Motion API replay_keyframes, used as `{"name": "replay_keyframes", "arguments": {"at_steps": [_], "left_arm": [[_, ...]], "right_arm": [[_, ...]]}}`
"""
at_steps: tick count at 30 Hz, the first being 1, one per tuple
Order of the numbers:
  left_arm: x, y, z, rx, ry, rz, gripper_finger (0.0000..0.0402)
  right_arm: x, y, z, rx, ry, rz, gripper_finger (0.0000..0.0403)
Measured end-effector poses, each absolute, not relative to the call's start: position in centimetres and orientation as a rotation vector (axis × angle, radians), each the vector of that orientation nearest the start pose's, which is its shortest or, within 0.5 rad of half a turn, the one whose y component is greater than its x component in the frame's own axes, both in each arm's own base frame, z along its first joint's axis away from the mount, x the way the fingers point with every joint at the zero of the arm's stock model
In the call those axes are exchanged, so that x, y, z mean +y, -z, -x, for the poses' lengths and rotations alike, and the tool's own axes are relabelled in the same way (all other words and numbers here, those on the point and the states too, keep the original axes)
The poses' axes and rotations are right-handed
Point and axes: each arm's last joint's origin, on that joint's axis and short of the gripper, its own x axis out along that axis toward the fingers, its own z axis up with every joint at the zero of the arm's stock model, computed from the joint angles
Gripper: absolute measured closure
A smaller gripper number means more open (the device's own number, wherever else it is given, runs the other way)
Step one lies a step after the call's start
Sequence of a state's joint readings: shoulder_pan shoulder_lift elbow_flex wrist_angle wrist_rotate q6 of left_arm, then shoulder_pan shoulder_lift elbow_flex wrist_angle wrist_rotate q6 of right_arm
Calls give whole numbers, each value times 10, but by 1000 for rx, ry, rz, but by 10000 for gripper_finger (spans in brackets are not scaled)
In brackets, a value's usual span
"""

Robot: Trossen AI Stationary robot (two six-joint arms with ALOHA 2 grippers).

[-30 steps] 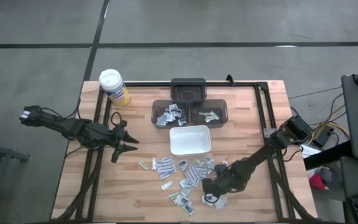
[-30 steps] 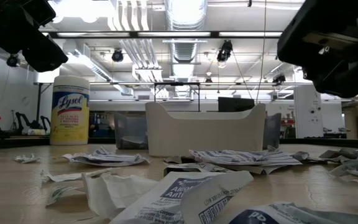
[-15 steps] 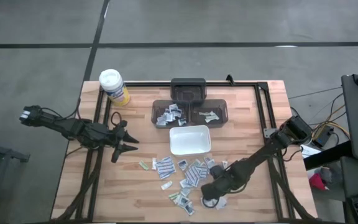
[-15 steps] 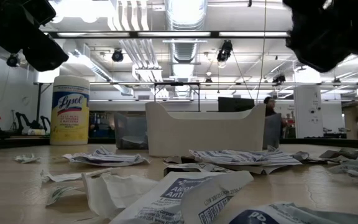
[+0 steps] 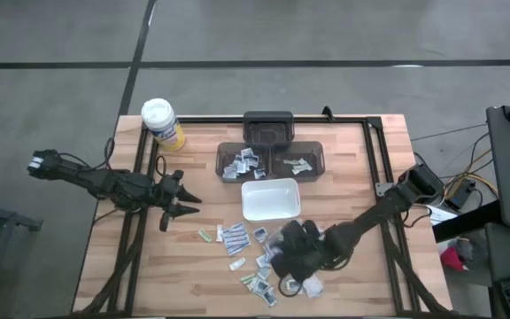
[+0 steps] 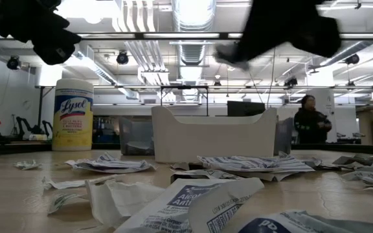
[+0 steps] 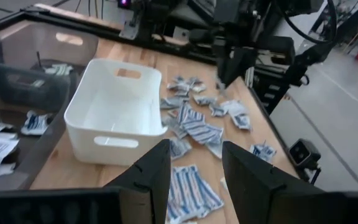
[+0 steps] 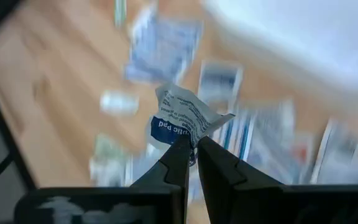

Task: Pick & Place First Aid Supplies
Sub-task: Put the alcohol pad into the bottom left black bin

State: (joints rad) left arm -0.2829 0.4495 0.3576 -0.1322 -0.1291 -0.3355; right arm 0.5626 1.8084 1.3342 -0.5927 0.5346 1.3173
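Several first aid supplies [image 5: 257, 248], small flat white and bluish packets, lie scattered on the wooden table in front of the white tray [image 5: 270, 200]. My right gripper [image 5: 283, 257] hangs above this scatter, shut on one crumpled white-and-blue packet [image 8: 182, 118]. In the low view the same packet [image 6: 228, 55] shows high above the table. My left gripper [image 5: 188, 204] waits open over the table's left part, pointing toward the tray, with nothing between its fingers [image 7: 154, 171]. My right gripper pinches the crumpled packet by its lower edge [image 8: 188, 138] between the two fingertips [image 8: 178, 155]. The fingers slant down from the table's right. The packet sticks out beyond the fingertips, lifted clear of the table and the other packets.
Two dark bins [image 5: 271, 161] with a few packets inside stand behind the white tray. A yellow canister with a white lid [image 5: 161, 122] stands at the far left corner. A black frame [image 5: 374, 168] runs along the table's edges. A person [image 6: 311, 120] stands in the room beyond.
My right gripper has risen from the table near its front edge and gone toward the tray, rolling its wrist as it went. The crumpled packet has come up with it and now hangs clear of the table.
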Motion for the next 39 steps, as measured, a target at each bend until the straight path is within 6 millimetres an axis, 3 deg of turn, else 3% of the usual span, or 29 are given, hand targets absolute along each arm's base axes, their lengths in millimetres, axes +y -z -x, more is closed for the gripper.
{"name": "replay_keyframes", "arguments": {"at_steps": [12, 22, 29, 39], "left_arm": [[-36, -237, -137, 191, 124, 297, 264], [-39, -240, -153, 115, 72, 349, 264], [-42, -238, -166, 88, 62, 359, 264], [-41, -236, -182, 21, -32, 370, 264]], "right_arm": [[129, -261, -371, 627, 483, -361, 376], [92, -276, -394, 508, 463, -267, 376], [81, -282, -401, 458, 450, -239, 376], [81, -283, -402, 442, 452, -278, 376]]}}
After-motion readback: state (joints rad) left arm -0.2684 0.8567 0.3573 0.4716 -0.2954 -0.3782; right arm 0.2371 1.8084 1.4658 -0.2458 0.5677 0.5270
